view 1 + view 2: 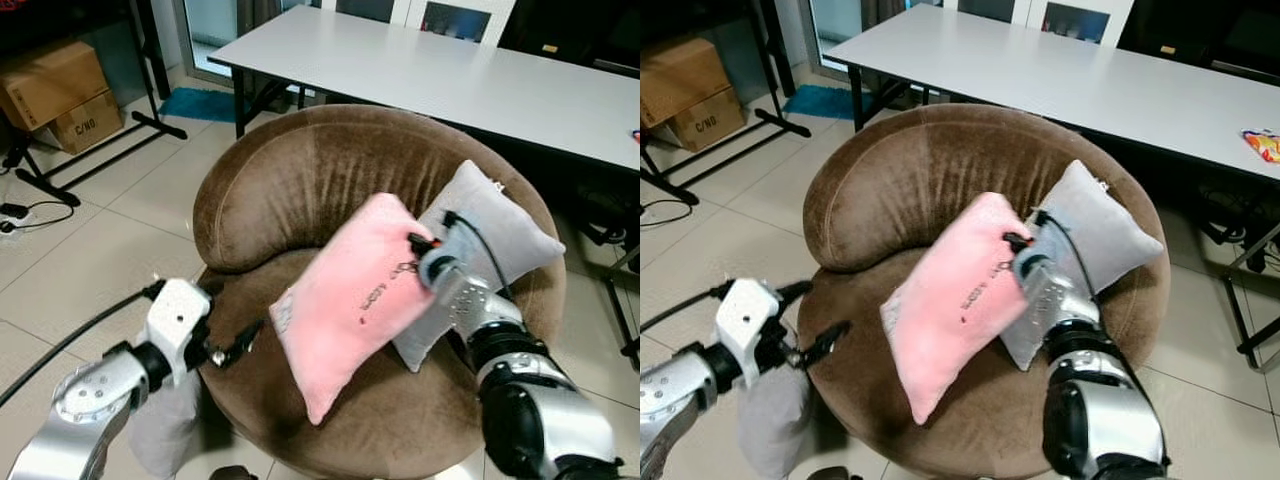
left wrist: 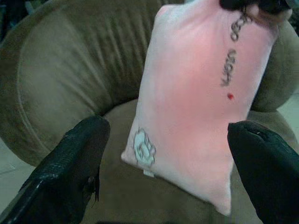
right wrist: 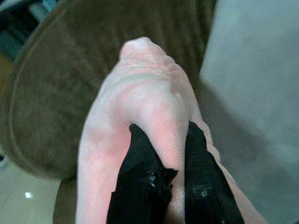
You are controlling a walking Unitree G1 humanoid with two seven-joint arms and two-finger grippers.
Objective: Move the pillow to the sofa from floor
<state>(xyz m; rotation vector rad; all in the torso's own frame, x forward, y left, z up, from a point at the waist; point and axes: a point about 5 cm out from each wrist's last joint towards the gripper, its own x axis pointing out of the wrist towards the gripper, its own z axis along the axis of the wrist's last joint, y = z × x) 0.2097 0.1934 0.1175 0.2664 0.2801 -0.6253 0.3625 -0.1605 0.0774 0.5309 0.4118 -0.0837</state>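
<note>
Right gripper (image 3: 170,154) pinched narrow fold at pink pillow (image 1: 355,300) edge; pillow hung tilted over brown round sofa (image 1: 290,190) seat, grey cushion (image 1: 495,235) at 3 o'clock. Left gripper (image 2: 168,154) spread wide, empty. Risk: thin pinch slips, pillow slides off front rim.

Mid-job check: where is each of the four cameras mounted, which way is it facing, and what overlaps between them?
Left eye: head, looking forward and down at the sofa, pink pillow and grey pillow; both arms show.
Right eye: same head, same scene, both arms again.
Left wrist: along the open left end effector toward the pink pillow; two black fingers show.
Right wrist: along the right end effector, fingers pinching the pink pillow's edge.
Shared: all four see the pink pillow and the sofa.
</note>
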